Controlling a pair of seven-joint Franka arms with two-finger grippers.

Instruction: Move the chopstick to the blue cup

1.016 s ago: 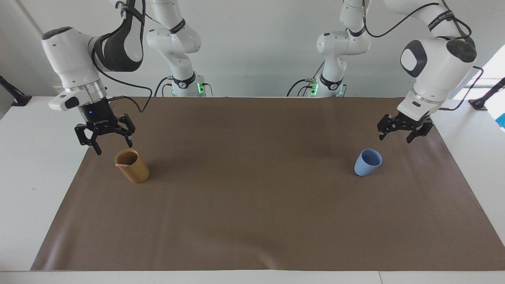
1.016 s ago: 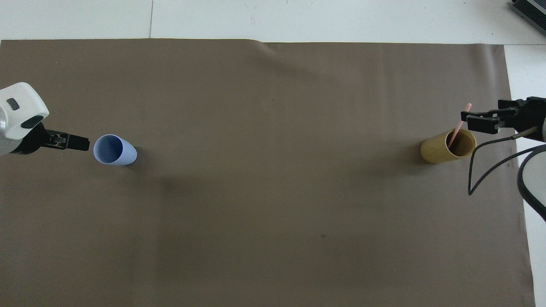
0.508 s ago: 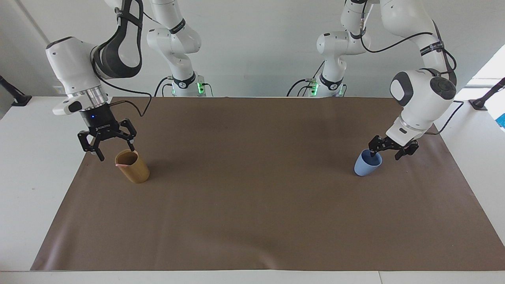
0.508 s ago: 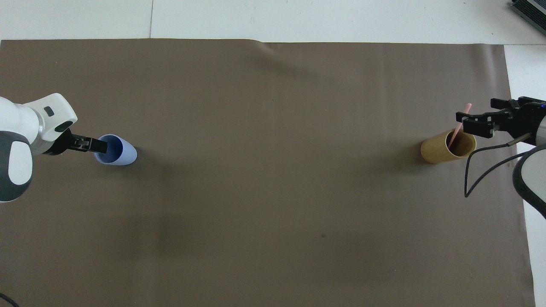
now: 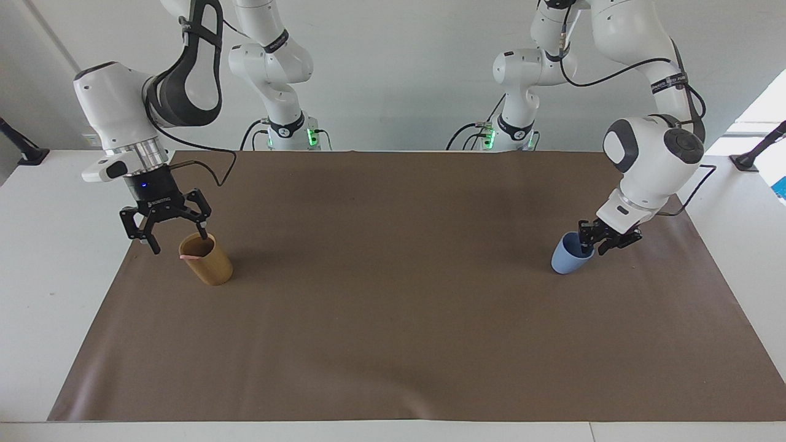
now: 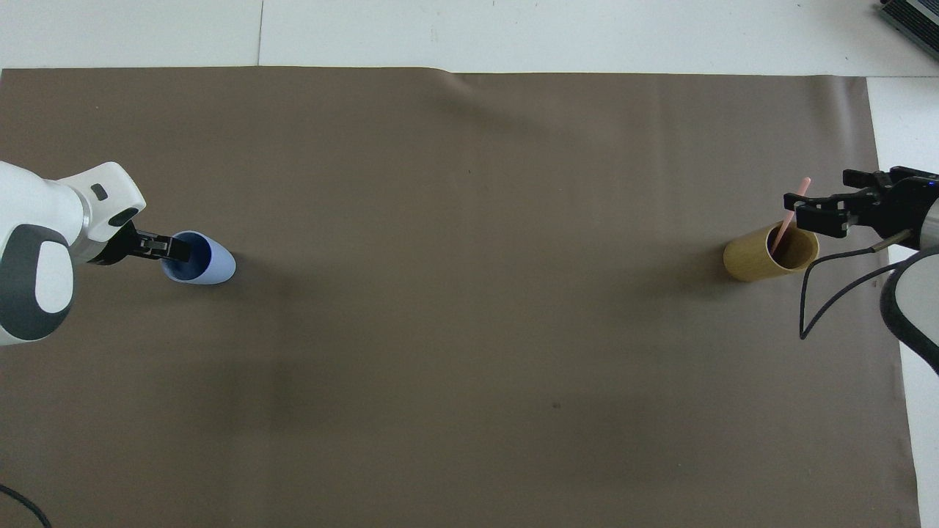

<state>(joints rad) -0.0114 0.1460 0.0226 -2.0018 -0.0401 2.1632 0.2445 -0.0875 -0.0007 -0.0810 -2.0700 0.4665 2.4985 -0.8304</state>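
Tabletop (image 5: 37, 294) under brown mat (image 5: 393, 319), white wall above. We see the chopstick (image 6: 788, 220) in the tan cup (image 6: 755, 258), right hand (image 5: 175, 236) wide over it; left hand (image 5: 591, 244) grips the blue cup (image 5: 566, 261) rim.

A robotics lab is being shown: two white robot arms (image 5: 270, 67) are mounted at a white desk (image 5: 37, 258) covered by a brown mat (image 5: 393, 319), with cables (image 5: 466, 132) and green lights at the bases, before a bare white wall (image 5: 399, 61).
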